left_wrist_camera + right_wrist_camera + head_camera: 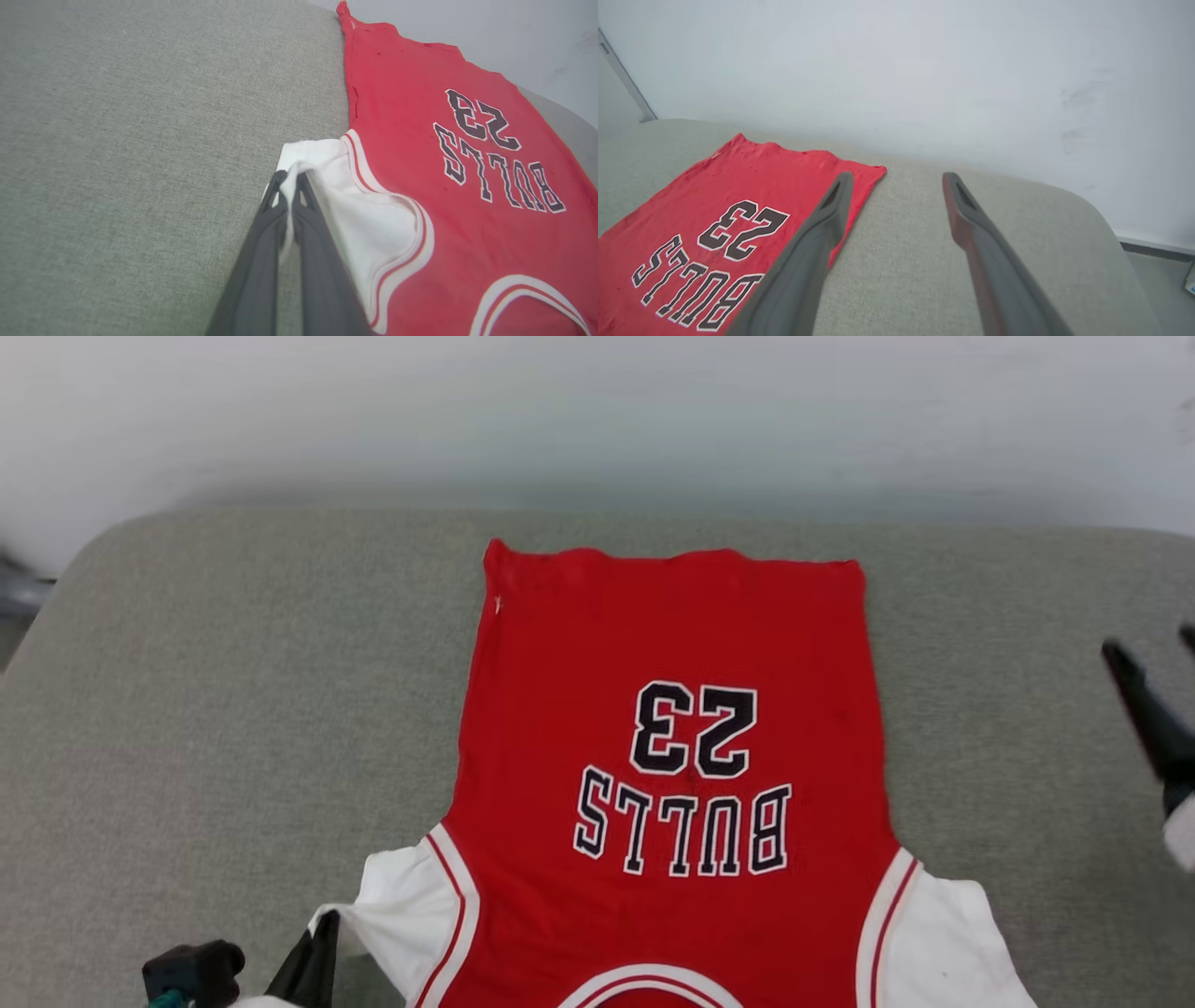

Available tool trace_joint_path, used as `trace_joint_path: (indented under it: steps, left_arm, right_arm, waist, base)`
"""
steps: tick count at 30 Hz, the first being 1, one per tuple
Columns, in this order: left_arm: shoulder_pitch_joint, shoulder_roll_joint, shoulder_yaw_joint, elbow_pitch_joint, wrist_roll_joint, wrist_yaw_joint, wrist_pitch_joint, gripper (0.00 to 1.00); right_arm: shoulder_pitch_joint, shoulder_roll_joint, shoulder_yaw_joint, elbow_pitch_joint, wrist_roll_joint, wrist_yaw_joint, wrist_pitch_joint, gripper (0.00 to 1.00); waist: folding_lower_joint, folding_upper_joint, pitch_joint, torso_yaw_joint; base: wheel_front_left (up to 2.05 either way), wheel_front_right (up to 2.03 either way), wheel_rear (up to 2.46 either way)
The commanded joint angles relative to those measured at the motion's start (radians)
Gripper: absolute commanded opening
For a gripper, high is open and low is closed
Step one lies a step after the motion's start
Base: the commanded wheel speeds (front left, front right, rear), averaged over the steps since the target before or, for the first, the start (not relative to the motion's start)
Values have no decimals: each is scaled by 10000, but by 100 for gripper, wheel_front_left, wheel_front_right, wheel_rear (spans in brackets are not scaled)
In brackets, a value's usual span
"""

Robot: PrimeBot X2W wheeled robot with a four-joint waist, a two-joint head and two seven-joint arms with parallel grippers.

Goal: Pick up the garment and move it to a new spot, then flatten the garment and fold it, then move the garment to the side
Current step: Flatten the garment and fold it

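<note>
Grey woven upholstery (233, 663) is carrying everything here, looks like a padded cushion top. At the far left, the left gripper (289, 182) is pinching the outer edge of the white sleeve (355, 205) on the robot's left. Its fingers are squeezed right together, with a little ridge of cloth poking up between them.

Moving along, the red jersey (672, 644) is lying spread out mid-cushion with the "BULLS 23" print facing up. The collar end is sitting nearest the robot and the hem is pointing toward the wall (924, 70). It's lying pretty flat already, with just some lift around that pinched sleeve.

Further right, the other white sleeve (943, 933) is resting loose on the cushion with nothing touching it. Then at the right edge the right gripper (1148, 644) is hovering with its fingers spread wide. It's holding nothing and sitting well apart from the cloth.

Handling-wise, I'm guessing this thing is light, thin and totally floppy. It isn't fragile, but it's going to sag and crease wherever it isn't supported, and dragging it over that rough weave could bunch it up. The best bite is probably an edge: a sleeve cuff, the striped trim seam or a hem corner. I'd be taking two matching spots, one per side, so it's hanging evenly.
</note>
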Motion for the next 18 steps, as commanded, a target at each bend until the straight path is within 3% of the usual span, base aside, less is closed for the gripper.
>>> trace_joint_path:
  steps: [1, 6, 18]
  left_arm:
    - [-202, -122, 51, -65, 129, -6, -62, 0]
    - [-920, -566, 44, -202, 690, -232, -58, 0]
    - [-2216, -2243, 459, -46, 1954, -1084, -48, 0]
  right_arm:
    - [-386, 61, -56, -138, -39, -8, 226, 100]
    - [-2444, -152, -196, -46, 102, -8, 2398, 100]
    - [-6652, -1025, 974, 1934, 52, -9, 8550, 100]
  waist:
    - [0, -1, 384, 312]
    - [0, -1, 1451, 1019]
    - [0, -1, 3707, 2485]
  base:
    - [0, 0, 0]
    - [0, 0, 0]
    - [0, 0, 0]
